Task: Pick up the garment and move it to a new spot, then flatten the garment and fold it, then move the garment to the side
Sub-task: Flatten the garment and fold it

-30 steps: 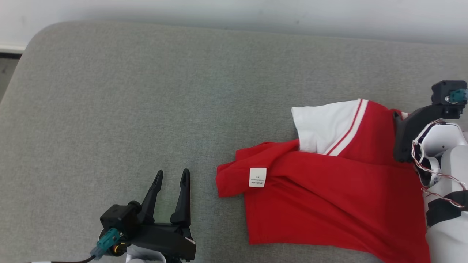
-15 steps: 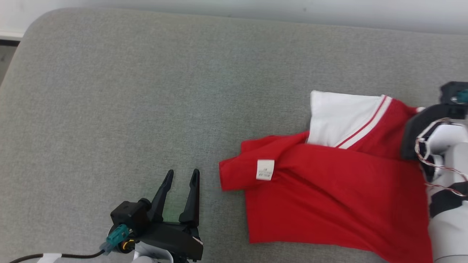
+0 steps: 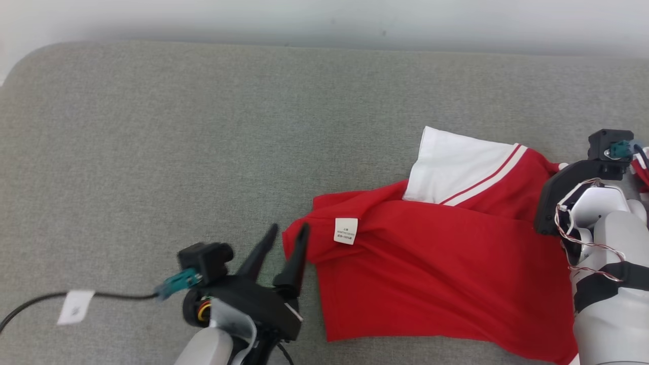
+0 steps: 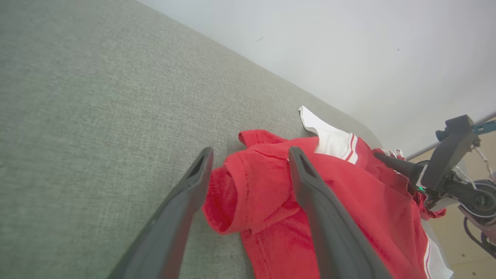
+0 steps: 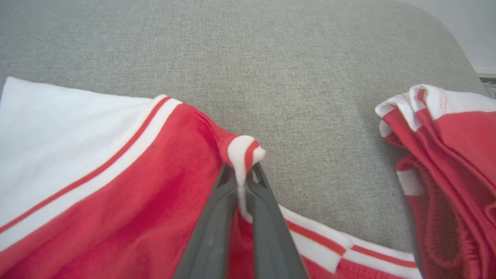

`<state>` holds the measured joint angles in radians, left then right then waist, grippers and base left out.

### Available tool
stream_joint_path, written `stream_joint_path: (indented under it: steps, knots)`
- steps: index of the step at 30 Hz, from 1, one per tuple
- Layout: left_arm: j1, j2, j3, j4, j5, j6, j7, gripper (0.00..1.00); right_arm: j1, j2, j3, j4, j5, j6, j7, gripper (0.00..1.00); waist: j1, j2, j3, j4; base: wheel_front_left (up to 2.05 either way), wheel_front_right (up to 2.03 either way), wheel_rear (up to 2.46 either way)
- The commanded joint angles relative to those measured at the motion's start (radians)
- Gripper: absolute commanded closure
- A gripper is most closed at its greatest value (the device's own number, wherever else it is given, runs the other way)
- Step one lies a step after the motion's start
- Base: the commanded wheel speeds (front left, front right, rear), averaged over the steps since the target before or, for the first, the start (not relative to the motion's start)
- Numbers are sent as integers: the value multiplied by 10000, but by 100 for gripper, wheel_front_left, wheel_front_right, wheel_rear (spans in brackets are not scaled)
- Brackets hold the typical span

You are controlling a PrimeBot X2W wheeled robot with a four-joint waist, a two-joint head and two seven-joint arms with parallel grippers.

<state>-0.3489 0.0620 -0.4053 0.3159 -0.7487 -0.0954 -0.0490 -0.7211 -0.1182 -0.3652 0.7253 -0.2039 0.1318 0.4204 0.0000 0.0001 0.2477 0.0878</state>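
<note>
1 red garment (image 3: 446,274) lies on the grey cushion (image 3: 152,152), toward the right in the head view. Left wrist view: left gripper (image 4: 250,152) spread wide, straddling a sleeve (image 4: 232,197). Right wrist view: right gripper (image 5: 245,170) clamped on the striped trim (image 5: 244,149).

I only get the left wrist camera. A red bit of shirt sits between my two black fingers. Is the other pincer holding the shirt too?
Observer: Yes. In the right wrist view the right pincer is shut on a red-and-white striped edge of the shirt.
Operator: Does it have a label?
Observer: In the head view a white tag lies on the red cloth, just right of your left pincer.
Operator: What's behind my arm?
Observer: A black cable with a white label trails across the grey cushion.
</note>
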Motion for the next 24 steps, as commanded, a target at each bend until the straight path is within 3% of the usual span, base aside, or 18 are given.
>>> stream_joint_path:
  steps: [1,5,8,9,10,11,20,24]
  knots:
    - [-222,-58,-125,167,-164,53,347,0,16,43,37,41,14,-26,-74,100,0,-1,-58,-79,0,0,0]
    - [-568,-61,-445,763,-99,527,1202,0,-101,126,103,208,5,-26,-147,100,0,-1,-92,-175,0,0,0]
    - [-753,-81,-571,907,-179,625,1393,0,-129,134,134,256,30,-26,-190,100,0,-1,-113,-208,0,0,0]
    - [-811,-87,-627,991,-224,665,1458,36,-139,129,155,284,47,-26,-223,100,0,-1,-124,-221,0,0,0]
    - [-914,-85,-618,1012,-158,709,1333,80,-142,121,172,320,62,-26,-251,100,0,-1,-140,-234,0,0,0]
    - [-979,-80,-626,1042,-48,748,1225,100,-152,107,205,348,74,-26,-283,100,0,-1,-168,-251,0,0,0]
    - [-1349,365,244,522,569,1082,-1130,100,-144,4,-145,-217,468,-26,-1521,100,0,-1,-570,-312,0,0,0]
    - [-954,595,546,-129,583,1109,-1646,100,207,67,-694,-830,696,-26,-2023,100,0,-1,-812,-317,0,0,0]
